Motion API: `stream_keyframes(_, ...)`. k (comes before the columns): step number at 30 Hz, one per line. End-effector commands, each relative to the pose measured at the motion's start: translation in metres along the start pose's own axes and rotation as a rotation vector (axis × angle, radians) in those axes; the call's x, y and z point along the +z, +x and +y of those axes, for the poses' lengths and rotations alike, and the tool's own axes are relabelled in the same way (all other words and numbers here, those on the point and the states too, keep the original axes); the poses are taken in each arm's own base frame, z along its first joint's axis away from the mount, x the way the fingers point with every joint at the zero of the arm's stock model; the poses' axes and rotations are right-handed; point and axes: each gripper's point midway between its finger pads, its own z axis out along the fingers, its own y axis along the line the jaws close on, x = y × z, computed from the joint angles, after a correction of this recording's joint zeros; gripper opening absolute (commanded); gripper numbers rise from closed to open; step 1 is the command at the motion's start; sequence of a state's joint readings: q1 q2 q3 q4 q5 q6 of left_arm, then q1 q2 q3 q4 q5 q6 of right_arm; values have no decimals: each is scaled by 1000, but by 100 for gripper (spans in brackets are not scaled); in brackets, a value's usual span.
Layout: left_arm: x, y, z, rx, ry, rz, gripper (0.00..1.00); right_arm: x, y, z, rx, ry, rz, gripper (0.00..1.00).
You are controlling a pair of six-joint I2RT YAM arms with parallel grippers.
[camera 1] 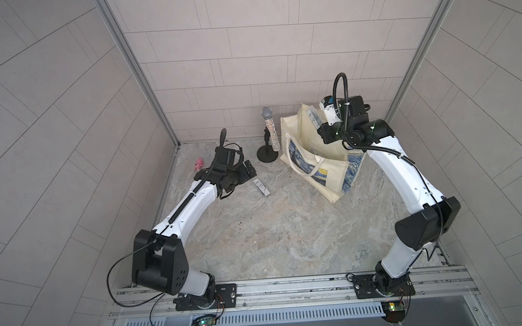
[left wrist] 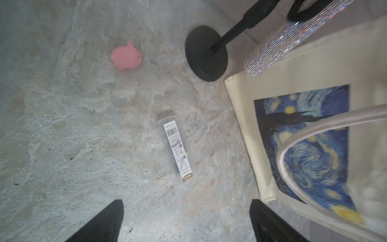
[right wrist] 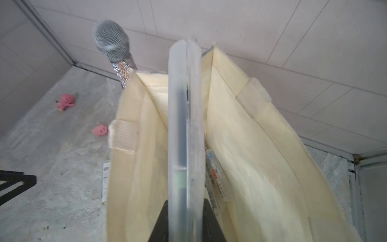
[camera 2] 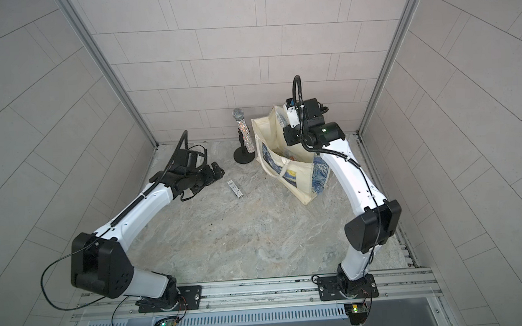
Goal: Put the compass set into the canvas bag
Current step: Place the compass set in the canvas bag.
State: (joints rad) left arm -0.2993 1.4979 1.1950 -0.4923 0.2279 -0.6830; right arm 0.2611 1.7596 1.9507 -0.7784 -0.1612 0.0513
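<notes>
The canvas bag [camera 1: 328, 187] stands slack by the bench's [camera 1: 257, 231] back edge, right of its middle, the microphone [camera 1: 272, 132] on its stand [camera 1: 267, 154] just beside it. A snag on the soft rim could fold a wall inward or push the bag into the stand. The right gripper [right wrist: 186, 209] is clamped on a compass set [right wrist: 184, 125], apparently above the open mouth though blur hides the margin, so a release off-centre could drop it outside. The left gripper [left wrist: 186, 201], jaws wide and empty, hovers near another compass set [left wrist: 176, 150] lying on the bench short of the bag.
</notes>
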Motion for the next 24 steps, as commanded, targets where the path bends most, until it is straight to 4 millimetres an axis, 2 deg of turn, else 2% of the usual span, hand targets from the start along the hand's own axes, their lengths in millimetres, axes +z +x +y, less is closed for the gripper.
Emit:
stream_keyframes(1,6,5,-5,46,-21,47,100,23,29,-6,-52,23,142,0)
stream_keyframes(5,18,10,-6,50,-34,72,100,50,45,-15,-62,66,228,0)
stream_keyframes(11,31,11,1,55,-72,74,100,76,68,-18,-72,72,326,0)
stream_keyframes(18,42,13,0,67,-93,86,100,99,91,-21,-84,81,406,0)
stream_keyframes(24,57,19,0,75,-114,114,100,113,99,-20,-83,69,440,5)
